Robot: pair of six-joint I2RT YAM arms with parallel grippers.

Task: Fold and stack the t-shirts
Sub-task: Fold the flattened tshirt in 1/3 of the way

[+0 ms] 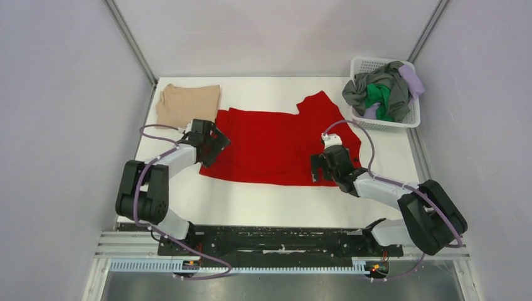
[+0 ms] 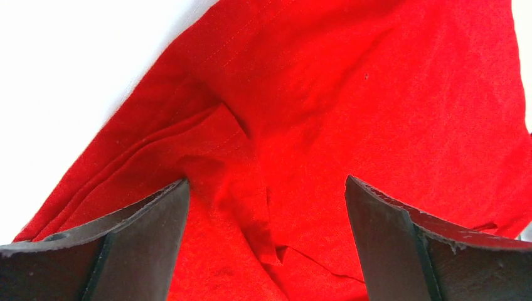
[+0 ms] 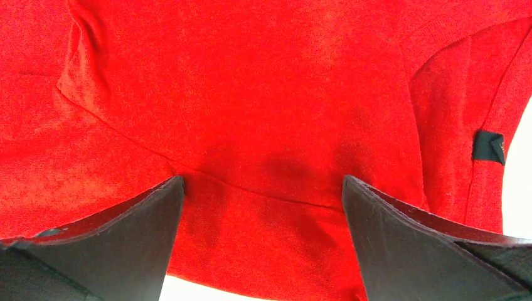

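Observation:
A large red t-shirt [image 1: 276, 141] lies spread and partly folded on the white table. A folded beige t-shirt [image 1: 187, 102] lies at the back left. Grey, green and lavender shirts [image 1: 383, 91] are piled in the basket. My left gripper [image 1: 212, 145] is open at the red shirt's left edge; in the left wrist view [image 2: 266, 207] its jaws stand wide over wrinkled red cloth [image 2: 326, 94]. My right gripper [image 1: 321, 168] is open at the shirt's near right corner; in the right wrist view [image 3: 263, 200] its jaws straddle the red hem [image 3: 251, 125].
A white mesh basket [image 1: 414, 116] stands at the back right corner. The white table [image 1: 263, 204] is bounded by grey walls left and right. A black rail with the arm bases [image 1: 282, 241] runs along the near edge.

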